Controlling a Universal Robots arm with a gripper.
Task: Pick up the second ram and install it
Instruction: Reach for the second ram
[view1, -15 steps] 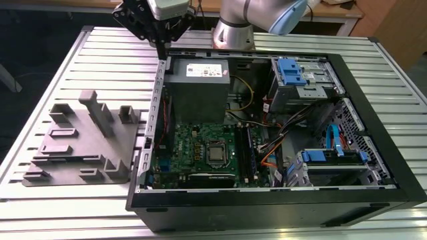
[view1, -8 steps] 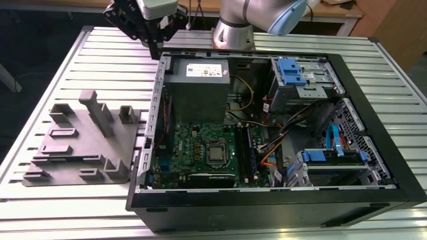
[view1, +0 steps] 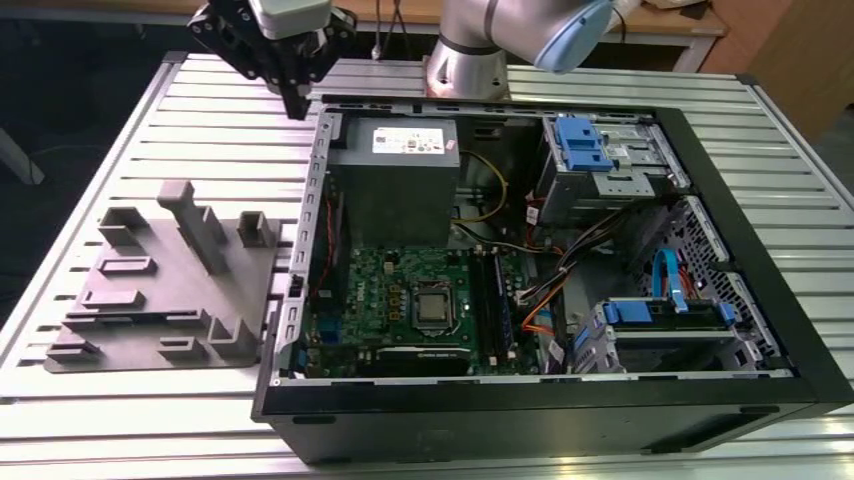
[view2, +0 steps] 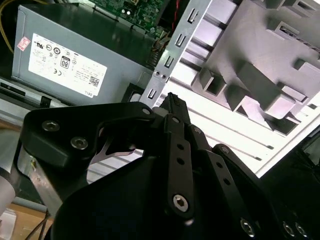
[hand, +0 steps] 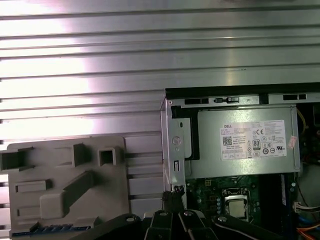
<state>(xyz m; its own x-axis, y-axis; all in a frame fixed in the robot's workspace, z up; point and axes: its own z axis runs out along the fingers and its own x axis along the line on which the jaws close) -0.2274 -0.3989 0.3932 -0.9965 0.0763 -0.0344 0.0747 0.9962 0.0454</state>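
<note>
Second ram: not gripped.
Pincer (view1: 296, 104): clenched on nothing, high over bench (view1: 147, 130) between fixture (view1: 147, 300) and case (view1: 534, 425), seemingly to clear both.

Arm (view1: 467, 45) silver-grey w/ pale blue cap (view1: 574, 30) at its 2 o'clock; gripper (view2: 172, 97) matt black, silver hex screws (view2: 180, 201).

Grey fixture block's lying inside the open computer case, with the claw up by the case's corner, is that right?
Not quite. The grey fixture block lies on the slatted table outside the open computer case, to the exterior view's left of it, as the exterior view shows. The claw is up by the case's corner.
</note>
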